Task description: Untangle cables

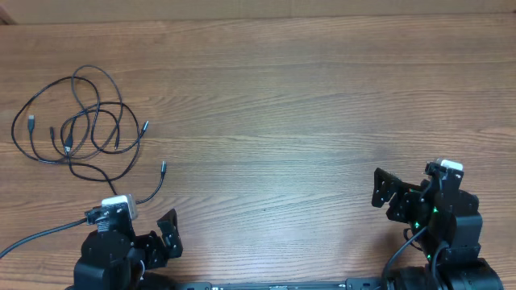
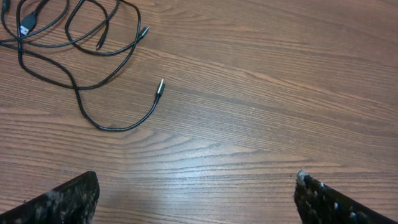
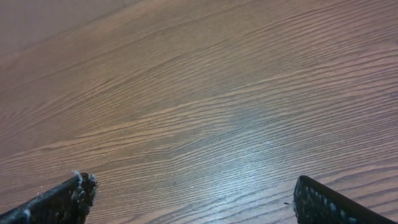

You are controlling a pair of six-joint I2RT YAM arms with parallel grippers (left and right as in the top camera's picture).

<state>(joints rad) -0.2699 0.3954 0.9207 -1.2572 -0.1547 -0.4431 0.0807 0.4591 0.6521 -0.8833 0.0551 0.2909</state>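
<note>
Black arms (image 1: pixel 109 254), white wrist caps (image 1: pixel 121 203), green lights (image 1: pixel 433 211), scuffed fingers (image 2: pixel 68 199)

The table (image 1: pixel 306 105) is a brown wood-grain top, and the only things lying on it are the cables (image 1: pixel 81 121), spread flat at its far left. They lie in loose, overlapping black loops, perhaps three or four cords, though the crossings are too thin to sort out. One strand trails out of the loops toward the near edge and ends in a small plug (image 2: pixel 160 87) on bare wood.
</note>
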